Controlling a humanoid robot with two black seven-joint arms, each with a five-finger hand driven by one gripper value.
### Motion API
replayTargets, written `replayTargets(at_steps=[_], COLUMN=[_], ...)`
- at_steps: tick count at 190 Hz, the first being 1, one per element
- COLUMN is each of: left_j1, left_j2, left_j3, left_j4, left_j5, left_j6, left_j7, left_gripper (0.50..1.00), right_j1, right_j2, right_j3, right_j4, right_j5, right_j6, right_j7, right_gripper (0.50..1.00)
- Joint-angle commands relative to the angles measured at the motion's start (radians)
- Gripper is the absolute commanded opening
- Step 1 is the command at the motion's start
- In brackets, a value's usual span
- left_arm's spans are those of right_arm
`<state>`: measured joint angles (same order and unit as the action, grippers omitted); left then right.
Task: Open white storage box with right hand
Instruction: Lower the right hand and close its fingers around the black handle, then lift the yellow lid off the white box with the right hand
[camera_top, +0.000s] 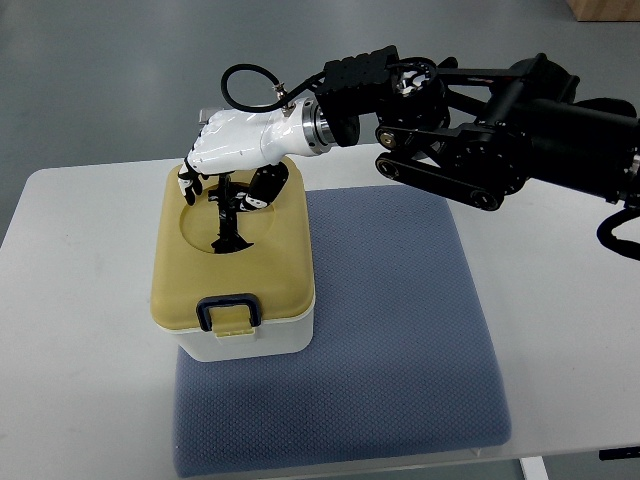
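Note:
The white storage box (262, 338) stands on the left edge of a blue mat, with a tan lid (280, 260) and a dark blue latch (230, 310) at its near side. A black handle (229, 238) sits in a round recess in the lid. My right hand (228, 190), white with black fingertips, comes in from the right and hovers over the far half of the lid. Its fingers (191, 184) point down and are loosely spread around the top of the handle, not closed on it. The lid lies flat on the box.
The blue mat (400, 330) covers the middle of the white table (80, 300). The black right arm (500, 130) stretches over the table's far right side. Grey floor lies beyond the far edge.

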<state>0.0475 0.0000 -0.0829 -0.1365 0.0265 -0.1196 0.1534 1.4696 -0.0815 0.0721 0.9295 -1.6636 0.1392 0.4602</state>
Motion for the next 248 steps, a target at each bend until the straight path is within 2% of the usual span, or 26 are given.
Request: replayTargets(at_steps=[1,29,57,68,92,119,128,158,201,248], left_j1=[0.000,0.000,0.000,0.000,0.000,0.000,0.000,0.000,0.000,0.000], left_j2=[0.000,0.000,0.000,0.000,0.000,0.000,0.000,0.000,0.000,0.000], left_j3=[0.000,0.000,0.000,0.000,0.000,0.000,0.000,0.000,0.000,0.000], left_j4=[0.000,0.000,0.000,0.000,0.000,0.000,0.000,0.000,0.000,0.000], left_j5=[0.000,0.000,0.000,0.000,0.000,0.001,0.000,0.000,0.000,0.001], left_j6=[0.000,0.000,0.000,0.000,0.000,0.000,0.000,0.000,0.000,0.000], left_j7=[0.000,0.000,0.000,0.000,0.000,0.000,0.000,0.000,0.000,0.000], left_gripper=[1.000,1.000,1.000,1.000,1.000,1.000,1.000,1.000,1.000,1.000], right_j1=[0.002,0.002,0.002,0.000,-0.002,-0.006,-0.006,-0.005,0.002,0.005], right_j2=[0.000,0.000,0.002,0.002,0.006,0.005,0.005,-0.003,-0.018,-0.109], right_j3=[0.002,0.002,0.002,0.002,0.002,0.002,0.002,0.003,0.020,0.123], right_j4=[0.000,0.003,0.008,0.008,0.008,0.008,0.009,0.009,0.012,0.012], right_j5=[0.002,0.004,0.004,0.004,0.004,0.004,0.004,0.010,0.016,0.024], right_j6=[-0.016,-0.040,-0.040,-0.040,-0.043,-0.043,-0.049,-0.082,-0.087,-0.089], right_j7=[0.002,0.003,0.005,0.006,0.006,0.006,0.006,0.009,0.012,0.012], right_gripper=[0.637,0.635,0.607,0.580,0.574,0.533,0.500,0.500,0.500,0.500])
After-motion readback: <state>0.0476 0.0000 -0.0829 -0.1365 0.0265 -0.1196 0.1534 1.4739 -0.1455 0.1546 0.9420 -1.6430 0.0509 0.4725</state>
